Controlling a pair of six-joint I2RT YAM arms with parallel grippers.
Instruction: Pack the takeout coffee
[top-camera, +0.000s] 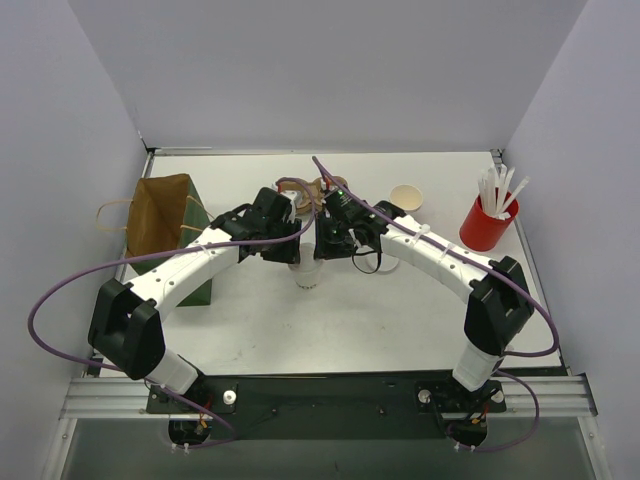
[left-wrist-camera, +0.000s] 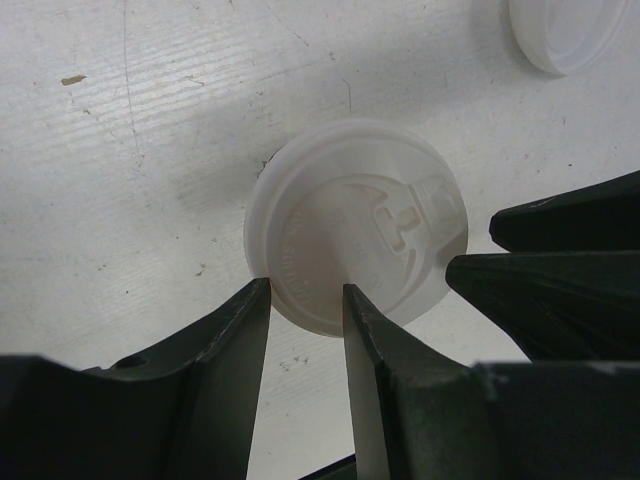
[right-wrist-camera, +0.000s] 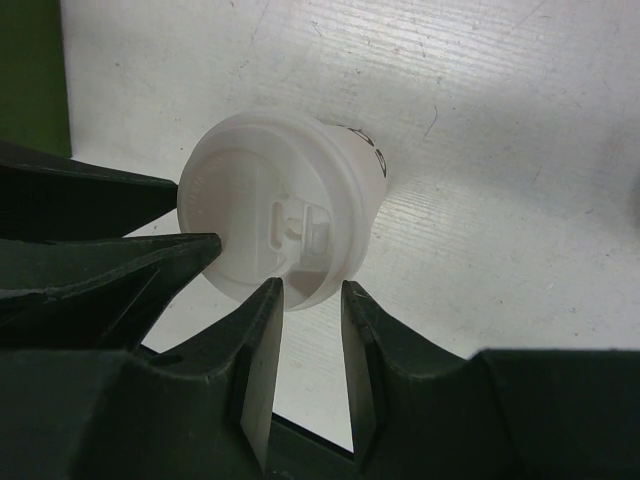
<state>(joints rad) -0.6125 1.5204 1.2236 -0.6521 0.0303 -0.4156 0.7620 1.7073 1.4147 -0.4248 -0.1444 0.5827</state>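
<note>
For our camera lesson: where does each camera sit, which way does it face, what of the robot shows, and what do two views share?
Top external: above and behind the robot, facing down at the table; left arm and right arm show.
Left wrist: on the left arm, down past the left gripper at the lidded cup.
Right wrist: on the right arm, past the right gripper at that cup.
Shared: both wrists see the cup.

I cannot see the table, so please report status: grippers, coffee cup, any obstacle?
Jaws part open on left gripper and right gripper, both over lidded cup. Cup upright on table, not packed. Loose lid lies apart, no obstacle.
</note>
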